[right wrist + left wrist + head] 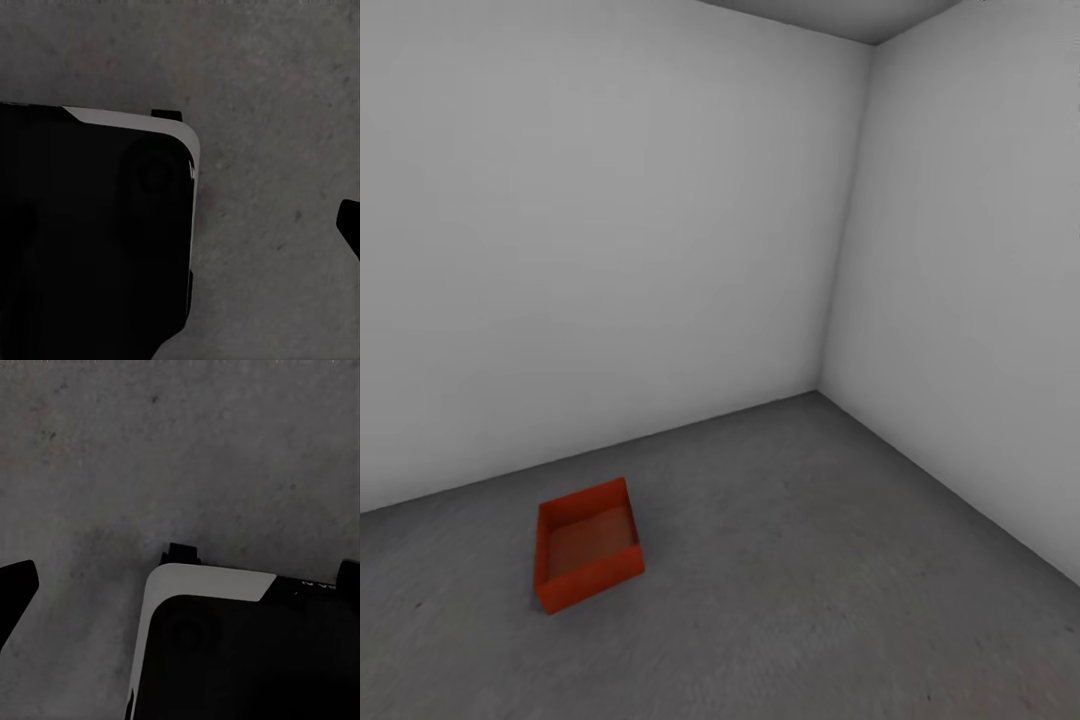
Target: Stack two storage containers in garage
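Note:
One red-orange storage container (588, 555) sits upright and empty on the dark grey concrete floor (830, 570) of the garage, a short way out from the left white wall. In the left wrist view my left gripper (180, 585) hangs open over bare concrete, its dark fingertips (16, 589) far apart at the picture's two sides, with nothing between them. In the right wrist view my right gripper (180, 225) also stands open and holds nothing; one fingertip (349, 225) shows, and the other is lost against my dark base.
Two plain white walls (610, 250) meet in a corner (822, 385) behind the container. Bare concrete stretches in front of it and to its right. My black and white base (247, 652) lies below both wrists (97, 232).

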### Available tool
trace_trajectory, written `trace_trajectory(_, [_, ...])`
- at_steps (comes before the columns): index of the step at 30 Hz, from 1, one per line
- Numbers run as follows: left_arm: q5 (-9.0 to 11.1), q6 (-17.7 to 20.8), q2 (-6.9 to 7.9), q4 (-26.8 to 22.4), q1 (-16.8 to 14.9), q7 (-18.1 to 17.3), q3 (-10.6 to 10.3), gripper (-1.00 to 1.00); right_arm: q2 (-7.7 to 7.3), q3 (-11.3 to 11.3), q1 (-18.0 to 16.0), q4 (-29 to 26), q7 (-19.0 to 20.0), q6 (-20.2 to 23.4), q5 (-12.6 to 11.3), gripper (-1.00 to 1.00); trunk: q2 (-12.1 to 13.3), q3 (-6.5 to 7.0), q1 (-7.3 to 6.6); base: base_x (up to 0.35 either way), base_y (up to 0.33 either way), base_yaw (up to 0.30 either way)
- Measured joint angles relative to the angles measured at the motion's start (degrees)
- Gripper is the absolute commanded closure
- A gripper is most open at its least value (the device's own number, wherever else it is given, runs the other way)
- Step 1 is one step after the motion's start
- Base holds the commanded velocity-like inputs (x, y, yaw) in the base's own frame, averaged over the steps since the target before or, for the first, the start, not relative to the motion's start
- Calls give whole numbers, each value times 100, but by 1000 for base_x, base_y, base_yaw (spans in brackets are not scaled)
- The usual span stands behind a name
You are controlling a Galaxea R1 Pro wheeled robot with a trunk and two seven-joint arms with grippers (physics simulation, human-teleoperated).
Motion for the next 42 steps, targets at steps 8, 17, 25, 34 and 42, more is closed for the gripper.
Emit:
trace_trajectory(8, [0,0,0,0,-1,0,0,-100,0,1,0,0,8,1,2,-100,0,73,0,0,0,0])
trace_trajectory(17, [1,0,0,0,0,1,0,-100,0,0,0,-4,6,0,-19,-100,0,154,0,0,0,0])
trace_trajectory(25, [0,0,0,0,1,0,0,-100,-1,-10,0,-4,-1,1,-44,-100,0,225,0,0,0,0])
trace_trajectory(34, [0,0,0,0,-2,1,0,-100,-1,-11,0,-5,-1,1,-45,-100,0,305,0,0,0,0])
trace_trajectory(42, [0,0,0,0,-1,-1,0,-100,0,-11,0,-1,1,4,-41,-100,1,377,0,0,0,0])
